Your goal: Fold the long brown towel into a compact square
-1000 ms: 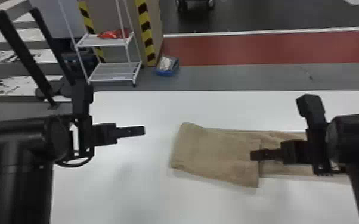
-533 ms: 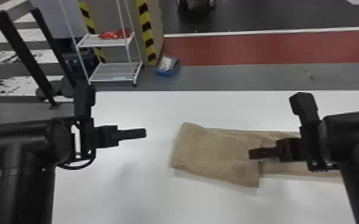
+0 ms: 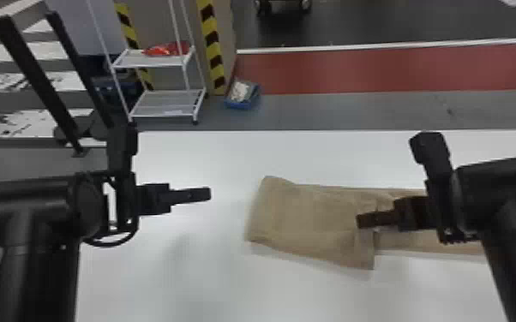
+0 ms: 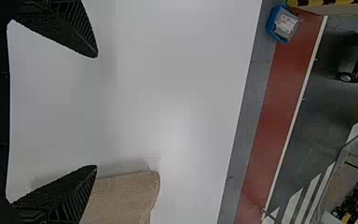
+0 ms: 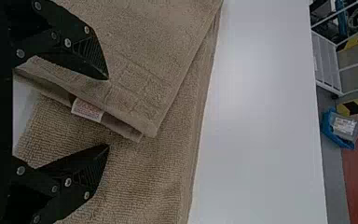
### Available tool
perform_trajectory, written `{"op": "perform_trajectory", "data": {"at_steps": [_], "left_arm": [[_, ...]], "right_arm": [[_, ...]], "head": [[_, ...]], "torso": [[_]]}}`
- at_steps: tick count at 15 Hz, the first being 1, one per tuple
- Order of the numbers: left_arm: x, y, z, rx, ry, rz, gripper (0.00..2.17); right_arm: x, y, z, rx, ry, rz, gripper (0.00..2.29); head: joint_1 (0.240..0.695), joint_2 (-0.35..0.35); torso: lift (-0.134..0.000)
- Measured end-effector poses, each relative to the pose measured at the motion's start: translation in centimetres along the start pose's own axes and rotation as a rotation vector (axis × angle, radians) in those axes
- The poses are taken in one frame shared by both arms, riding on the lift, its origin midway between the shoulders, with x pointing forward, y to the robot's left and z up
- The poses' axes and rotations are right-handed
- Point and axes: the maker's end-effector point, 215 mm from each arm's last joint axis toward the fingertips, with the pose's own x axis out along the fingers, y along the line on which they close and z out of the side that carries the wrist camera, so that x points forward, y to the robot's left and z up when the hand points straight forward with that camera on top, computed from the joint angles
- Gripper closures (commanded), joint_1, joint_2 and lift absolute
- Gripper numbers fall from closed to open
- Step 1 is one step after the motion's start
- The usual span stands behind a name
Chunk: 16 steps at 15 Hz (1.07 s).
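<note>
The brown towel (image 3: 308, 210) lies on the table with its left part folded over in a wider layer; a single strip runs right beneath my right arm. My left gripper (image 3: 203, 194) is left of the towel, over bare table. My right gripper (image 3: 362, 220) is above the folded layer's right edge. In the left wrist view my left gripper (image 4: 97, 112) stands open, with a towel end (image 4: 121, 196) by one finger. In the right wrist view my right gripper (image 5: 108, 112) is open above the towel (image 5: 154, 172), the layer's edge and a white tag (image 5: 87, 110) between its fingers.
The white table (image 3: 210, 274) extends around the towel. Beyond its far edge stand a white wire shelf (image 3: 167, 102) with a red item, and a blue bin (image 3: 243, 95) on the floor. Both forearms reach over the table's sides.
My right gripper has shifted slightly left over the towel, its arm swinging inward. My left gripper has edged slightly right. The towel looks unchanged.
</note>
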Motion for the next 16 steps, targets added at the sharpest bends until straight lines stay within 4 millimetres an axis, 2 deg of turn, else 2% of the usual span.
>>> {"op": "perform_trajectory", "data": {"at_steps": [11, 16], "left_arm": [[-0.2, 0.5, -0.1, -0.001, 0.000, 0.006, 0.03], [-0.2, 0.3, -0.1, 0.000, 0.001, 0.005, 0.03]], "right_arm": [[0.7, 1.5, 0.1, -0.052, 0.018, 0.004, 0.44], [0.9, 1.5, -0.2, -0.057, 0.028, 0.004, 0.77]], "head": [[0.695, 0.163], [0.695, 0.164]], "torso": [[-0.120], [-0.120]]}}
